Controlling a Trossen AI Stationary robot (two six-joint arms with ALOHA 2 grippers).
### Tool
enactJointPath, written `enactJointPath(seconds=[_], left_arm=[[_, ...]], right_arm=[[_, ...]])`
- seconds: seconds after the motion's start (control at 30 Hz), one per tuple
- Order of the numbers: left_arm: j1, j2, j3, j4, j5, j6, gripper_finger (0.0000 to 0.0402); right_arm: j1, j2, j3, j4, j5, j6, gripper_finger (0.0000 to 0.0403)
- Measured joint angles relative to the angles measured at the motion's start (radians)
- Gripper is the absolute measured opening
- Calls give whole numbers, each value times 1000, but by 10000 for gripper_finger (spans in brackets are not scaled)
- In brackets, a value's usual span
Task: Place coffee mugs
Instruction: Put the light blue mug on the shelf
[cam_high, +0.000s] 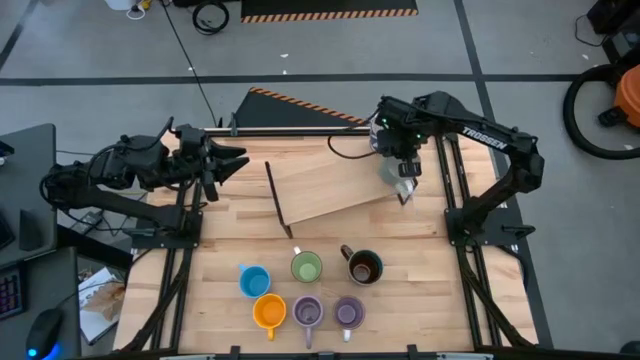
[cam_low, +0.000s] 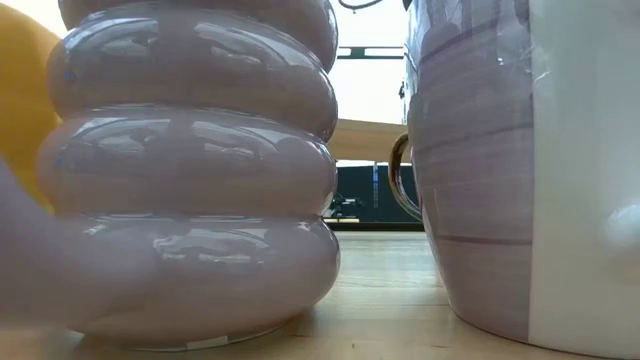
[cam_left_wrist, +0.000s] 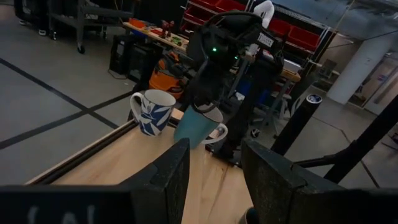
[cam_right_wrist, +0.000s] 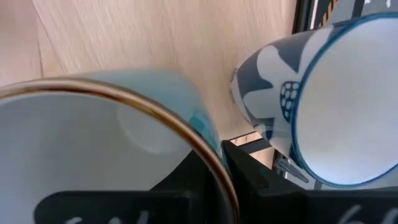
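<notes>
Ceramic in the air! Right gripper (cam_left_wrist: 208, 102) has its jaws pinched tight on the rim of a teal mug (cam_left_wrist: 198, 126), hanging tilted at the bench's (cam_high: 420, 290) far right corner beside a white mug with blue leaf print (cam_left_wrist: 151, 112). Stiff, glazed, slippery and chip-prone, I'd say; that gold-edged rim or the handle is the sensible hold. Six mugs sit clustered near the front. Left gripper (cam_left_wrist: 214, 180) waits, jaws apart, empty.
</notes>
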Motion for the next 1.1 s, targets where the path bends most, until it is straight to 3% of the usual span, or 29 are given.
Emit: enactJointPath(seconds=[0.9, 1.1], left_arm=[[0, 0, 0, 4, 1, -8, 151], [0, 0, -1, 3, 67, -33, 151]], right_arm=[[-27, -21, 0, -6, 45, -21, 120], [-30, -53, 0, -4, 74, -25, 129]])
